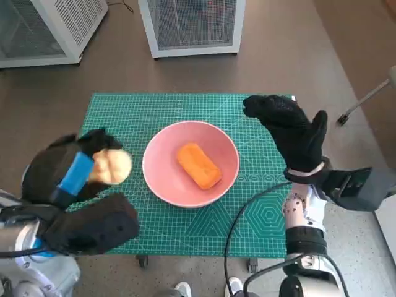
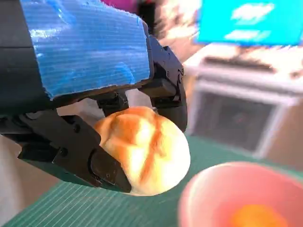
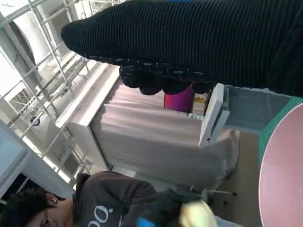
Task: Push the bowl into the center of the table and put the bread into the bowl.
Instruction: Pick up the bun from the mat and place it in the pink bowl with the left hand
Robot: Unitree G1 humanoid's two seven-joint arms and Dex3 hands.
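The bowl [image 1: 190,163], pink, sits near the middle of the green mat [image 1: 154,111] that covers the table, and an orange oblong piece [image 1: 198,165] lies inside it, a little toward the robot's right. The bread [image 1: 111,166], a pale round bun with a browned, scored top, is not in the bowl: it is held above the mat just to the bowl's left. The left hand [image 1: 71,170] grips it, black fingers [image 2: 71,146] clamped against its sides, as the left wrist view shows, with the bowl's rim close beside it. The right hand [image 1: 291,130] hovers over the mat's far right part, beside the bowl and apart from it, holding nothing, its gloved fingers spread. Beyond the table two white wire-fronted cabinets [image 1: 192,25] stand on the brown floor [image 1: 297,55]. In the right wrist view a person [image 3: 71,203] in a dark top is close by.
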